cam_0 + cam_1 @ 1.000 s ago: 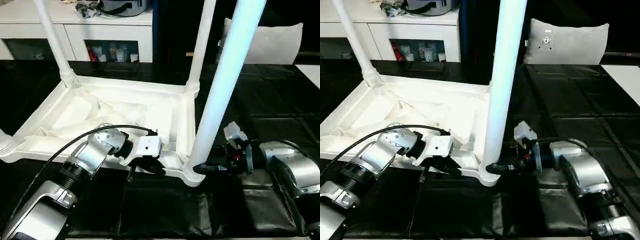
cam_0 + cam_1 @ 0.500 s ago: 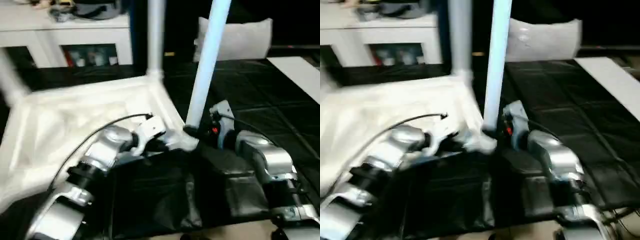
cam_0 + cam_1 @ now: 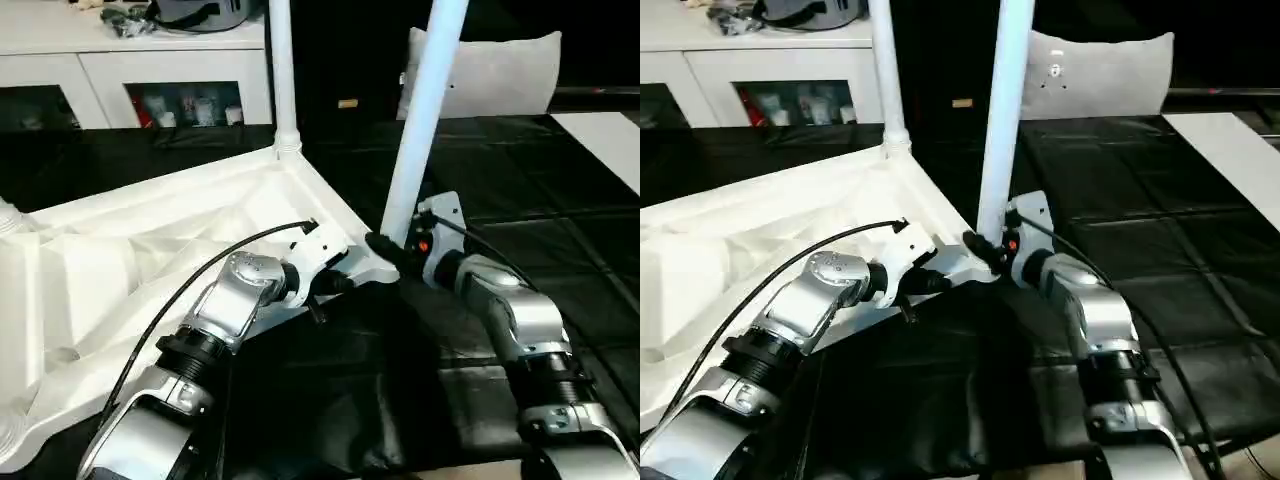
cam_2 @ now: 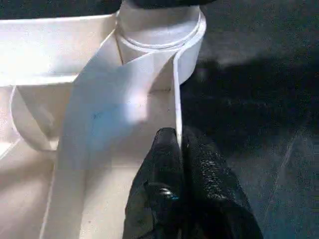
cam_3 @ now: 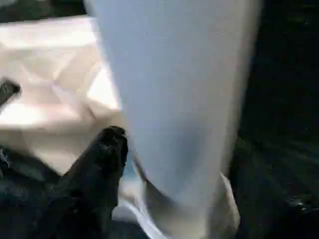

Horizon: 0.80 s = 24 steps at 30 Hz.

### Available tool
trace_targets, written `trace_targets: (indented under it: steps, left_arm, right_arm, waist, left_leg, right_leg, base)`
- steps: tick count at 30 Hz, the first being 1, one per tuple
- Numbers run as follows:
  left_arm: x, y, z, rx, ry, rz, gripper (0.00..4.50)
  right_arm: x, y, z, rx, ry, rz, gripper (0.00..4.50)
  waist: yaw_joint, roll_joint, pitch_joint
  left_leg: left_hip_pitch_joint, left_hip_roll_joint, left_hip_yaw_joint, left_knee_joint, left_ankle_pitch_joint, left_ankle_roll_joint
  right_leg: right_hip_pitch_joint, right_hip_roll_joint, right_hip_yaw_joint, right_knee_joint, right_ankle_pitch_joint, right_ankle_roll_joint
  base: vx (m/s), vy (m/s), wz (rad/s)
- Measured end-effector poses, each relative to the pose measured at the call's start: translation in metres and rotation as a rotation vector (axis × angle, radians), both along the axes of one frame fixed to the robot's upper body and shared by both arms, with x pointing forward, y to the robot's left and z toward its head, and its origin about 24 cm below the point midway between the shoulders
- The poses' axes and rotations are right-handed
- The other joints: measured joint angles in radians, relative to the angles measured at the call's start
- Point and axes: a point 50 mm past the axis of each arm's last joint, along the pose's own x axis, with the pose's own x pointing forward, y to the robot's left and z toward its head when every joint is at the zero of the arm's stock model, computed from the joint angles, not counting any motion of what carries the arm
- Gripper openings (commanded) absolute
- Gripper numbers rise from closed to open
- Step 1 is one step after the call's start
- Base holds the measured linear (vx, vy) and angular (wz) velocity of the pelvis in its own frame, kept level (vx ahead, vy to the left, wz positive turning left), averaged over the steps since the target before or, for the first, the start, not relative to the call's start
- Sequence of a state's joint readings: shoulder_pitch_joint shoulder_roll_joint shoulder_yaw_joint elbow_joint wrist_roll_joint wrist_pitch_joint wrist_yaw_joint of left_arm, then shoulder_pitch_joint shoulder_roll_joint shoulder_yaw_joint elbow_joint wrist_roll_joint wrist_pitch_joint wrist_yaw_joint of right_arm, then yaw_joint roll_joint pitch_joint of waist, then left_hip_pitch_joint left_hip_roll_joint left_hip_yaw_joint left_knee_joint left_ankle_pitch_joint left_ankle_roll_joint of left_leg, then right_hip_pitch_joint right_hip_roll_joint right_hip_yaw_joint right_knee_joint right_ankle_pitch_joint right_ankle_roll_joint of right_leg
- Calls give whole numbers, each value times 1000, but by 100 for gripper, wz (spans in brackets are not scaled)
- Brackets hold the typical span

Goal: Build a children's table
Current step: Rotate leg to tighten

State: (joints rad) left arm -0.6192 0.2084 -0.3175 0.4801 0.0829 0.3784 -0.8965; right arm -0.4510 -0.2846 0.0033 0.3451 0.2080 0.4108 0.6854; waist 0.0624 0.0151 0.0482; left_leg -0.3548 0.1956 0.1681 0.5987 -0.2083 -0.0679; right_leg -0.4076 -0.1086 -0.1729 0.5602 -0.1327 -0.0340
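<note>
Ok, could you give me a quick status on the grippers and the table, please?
Left gripper shut on the tabletop rim beside the near corner socket. Right gripper at the base of the near leg, grip unclear. Nothing in the way.

surface: black quilted mat | on it: upturned white tabletop, grey cushion at the far edge

the two head views are looking forward and down over both silver forearms, sharing the upturned tabletop toward ten o'clock and the near leg at twelve. the left wrist camera is sitting very close behind its fingers, facing the tabletop's rim and corner socket. the right wrist camera is facing that same leg, nearly against it.
</note>
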Motion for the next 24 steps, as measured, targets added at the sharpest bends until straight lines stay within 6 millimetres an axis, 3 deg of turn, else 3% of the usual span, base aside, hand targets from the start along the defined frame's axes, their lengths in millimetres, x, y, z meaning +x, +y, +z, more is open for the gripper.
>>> trace_targets:
  steps: [6,12,14,17,24]
  left_arm:
    - [-2,19,1,50,-23,-107,0]
    - [-11,34,2,66,-17,-291,0]
    - [-14,35,2,80,-19,-349,0]
    - [-19,33,2,98,-16,-447,0]
    - [-26,27,2,108,-10,-573,0]
  right_arm:
    - [-14,-34,11,-90,-33,164,412]
    - [-32,-44,19,-115,-24,407,412]
    - [-35,-40,20,-98,-13,475,378]
    - [-40,-32,16,-82,17,572,375]
    - [-47,-23,10,-37,82,683,293]
  waist:
    - [9,0,0]
    - [34,0,0]
    - [41,0,0]
    - [54,0,0]
    - [65,0,0]
  left_leg:
    - [3,0,1,1,0,-1]
    - [4,0,1,1,-3,-5]
    - [5,0,1,2,-3,-5]
    - [5,0,1,3,-3,-5]
    - [5,-1,4,4,-2,-5]
  right_leg:
    - [1,0,2,0,0,0]
    - [2,0,2,1,0,0]
    - [2,0,2,1,0,0]
    - [2,0,4,1,0,0]
    - [4,0,10,3,0,0]
  base:
    - [0,0,0]
    - [0,0,0]
    - [0,0,0]
    - [0,0,0]
    - [0,0,0]
